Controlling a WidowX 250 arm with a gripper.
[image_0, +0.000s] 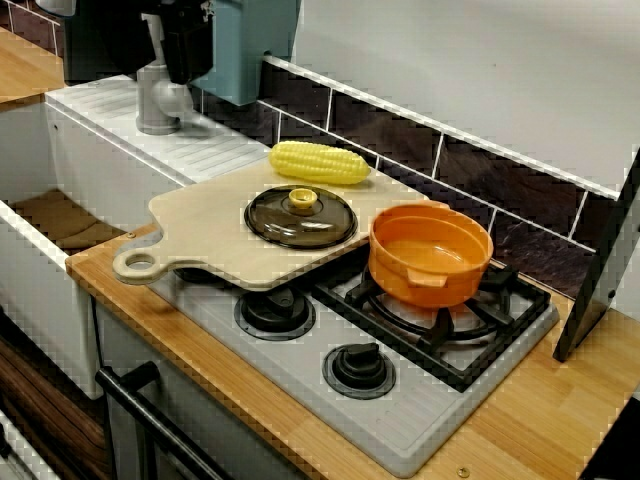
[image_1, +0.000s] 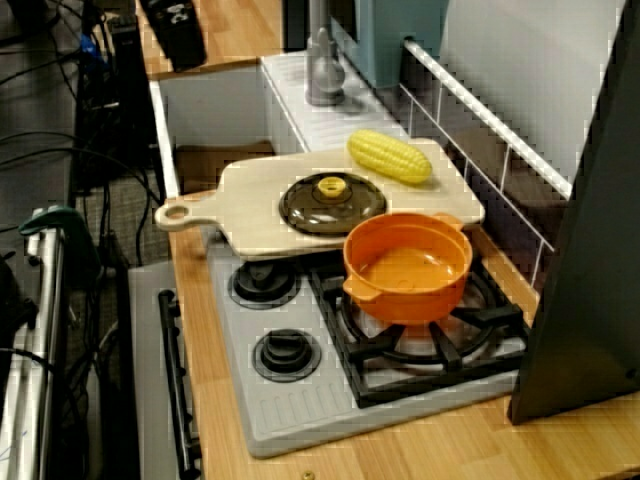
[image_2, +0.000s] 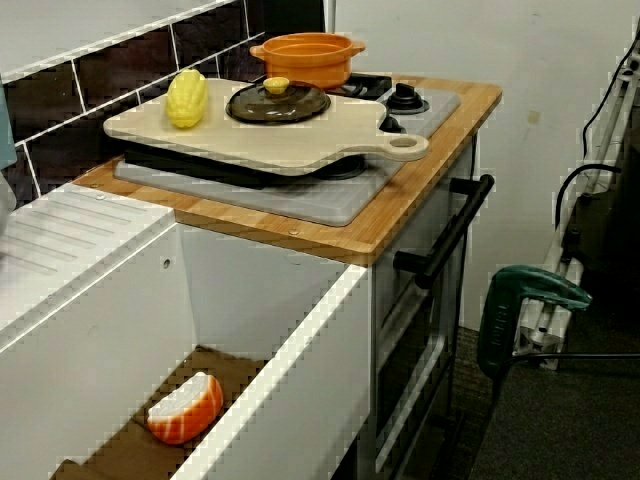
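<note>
Nothing in hand | gripper (image_0: 185, 50) at 11 o'clock, just above faucet (image_0: 157, 100); jaws too dark to read | corn cob (image_0: 320, 162) on cutting board (image_0: 200, 215), 4 o'clock from gripper | any pick calls for travel there first

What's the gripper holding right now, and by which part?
Nothing that shows: the gripper hangs by the tap, apart from corn, lid and pot; its jaws are unclear.

gripper (image_1: 177, 34): cut off by the top edge in the view from the stove's front; jaw spacing cannot be read. cutting board (image_0: 210, 225): covers the stove top (image_0: 400, 425) beneath it. dark panel (image_1: 590, 250): cut off at the right edge, hides the surface behind it. orange-and-white piece (image_2: 186, 408) in the sink (image_2: 300, 330): too small to identify
</note>
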